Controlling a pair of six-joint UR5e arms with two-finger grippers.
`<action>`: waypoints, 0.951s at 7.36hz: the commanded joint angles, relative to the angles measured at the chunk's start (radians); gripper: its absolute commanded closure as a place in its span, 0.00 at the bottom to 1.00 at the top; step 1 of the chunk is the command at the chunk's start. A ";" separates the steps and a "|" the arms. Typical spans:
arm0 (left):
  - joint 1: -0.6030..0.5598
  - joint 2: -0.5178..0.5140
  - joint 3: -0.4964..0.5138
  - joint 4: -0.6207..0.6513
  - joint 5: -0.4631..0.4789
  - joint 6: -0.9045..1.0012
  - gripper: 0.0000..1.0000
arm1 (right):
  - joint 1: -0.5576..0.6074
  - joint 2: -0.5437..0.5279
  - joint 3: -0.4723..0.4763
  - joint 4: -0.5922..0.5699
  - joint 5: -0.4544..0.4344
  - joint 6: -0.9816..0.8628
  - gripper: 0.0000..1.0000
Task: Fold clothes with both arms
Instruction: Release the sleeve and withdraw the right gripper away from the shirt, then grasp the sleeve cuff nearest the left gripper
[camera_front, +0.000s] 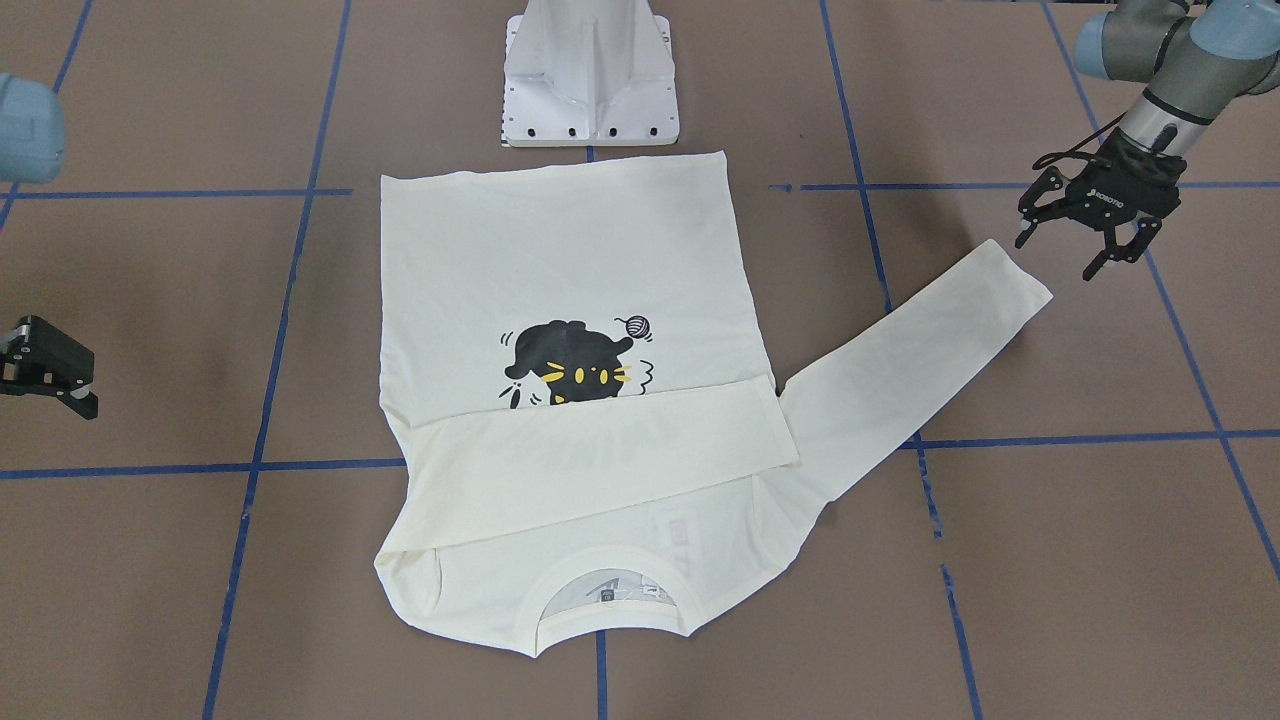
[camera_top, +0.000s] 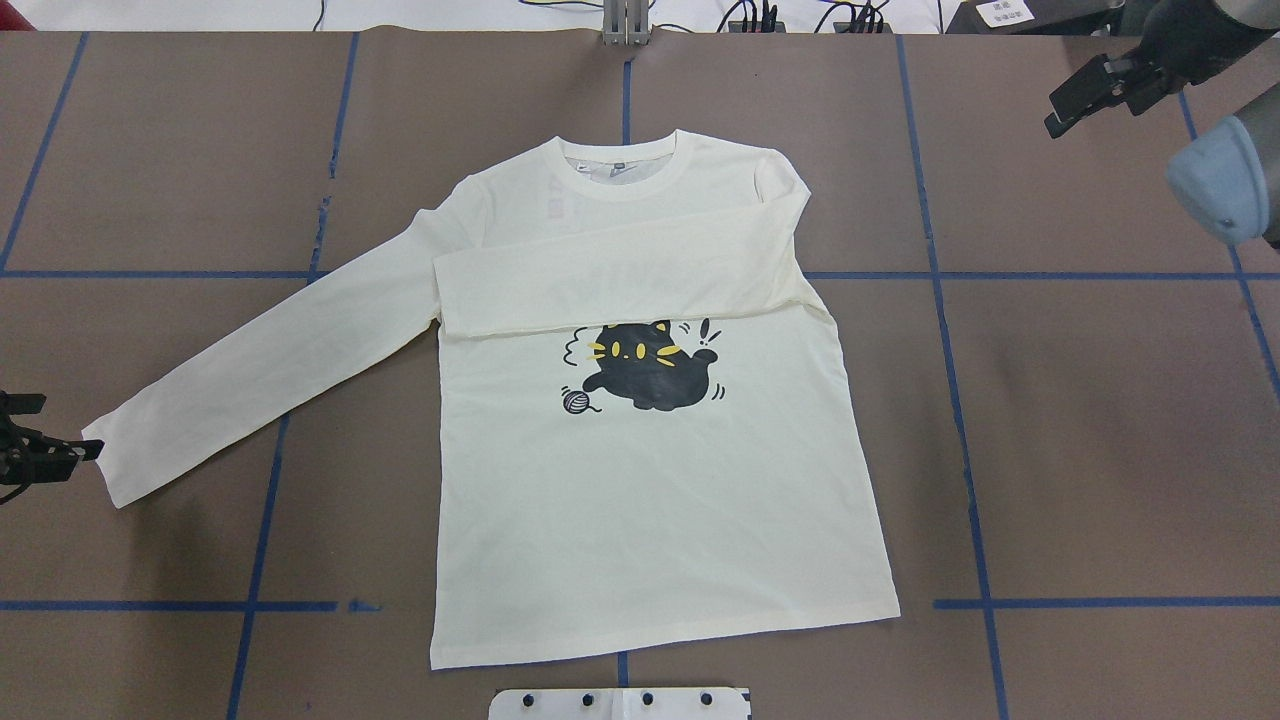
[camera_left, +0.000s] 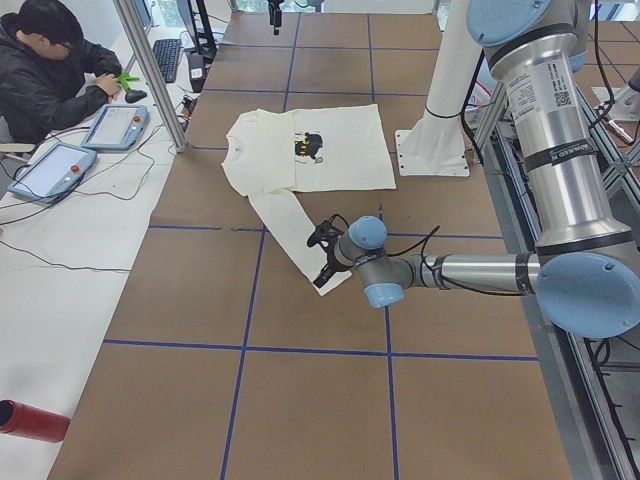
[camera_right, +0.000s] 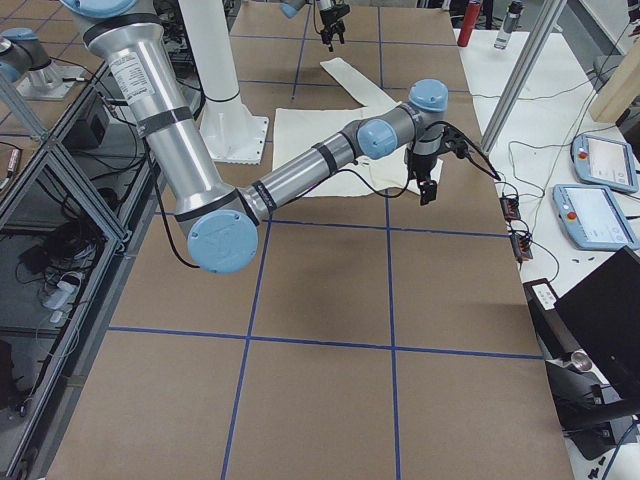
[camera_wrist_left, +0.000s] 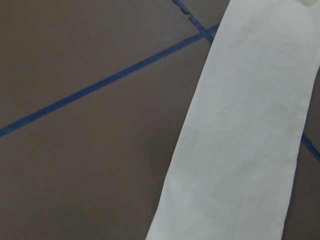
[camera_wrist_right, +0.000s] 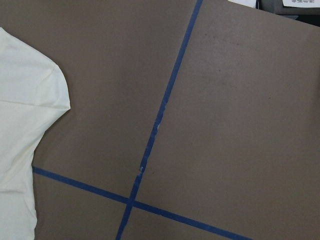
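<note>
The left claw (camera_front: 1058, 255) is hanging with its fingers spread wide and is gripping nothing. It is hovering just beyond the cuff of the outstretched sleeve (camera_top: 270, 370), close to the cloth, though it is not touching it. Its wrist camera is looking down on that sleeve, which is running as a pale strip across the brown tabletop (camera_top: 1100, 400).

The right claw (camera_top: 1085, 95) is sitting well apart from the garment, out past the shoulder on the far side, and is carrying nothing. I cannot tell how far its fingers are parted.

Between the two, the cream T-shirt (camera_top: 650, 500) is lying flat and print side up in the middle of the tabletop. Its collar (camera_top: 625, 165) is pointing away from the white pedestal (camera_front: 590, 80) and its hem is lying just in front of it. The other sleeve (camera_top: 610, 280) is lying folded straight across the chest, and its lower edge is touching the top of the black cat print (camera_top: 650, 365). The long sleeve is slanting out on the robot's left toward the open claw.

Blue tape lines (camera_top: 960, 400) are crossing the tabletop in a grid, some passing under the shirt. Off to one side, a person (camera_left: 45, 70) in a dark jacket is sitting at a white desk.
</note>
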 joint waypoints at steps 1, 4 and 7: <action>0.147 0.011 -0.001 0.000 0.103 -0.001 0.00 | 0.004 -0.031 0.028 0.000 0.000 -0.001 0.00; 0.201 0.013 0.001 0.004 0.163 -0.001 0.19 | 0.002 -0.066 0.068 0.000 0.002 0.000 0.00; 0.202 0.014 0.001 0.007 0.165 -0.001 0.49 | 0.002 -0.067 0.068 0.000 0.002 0.003 0.00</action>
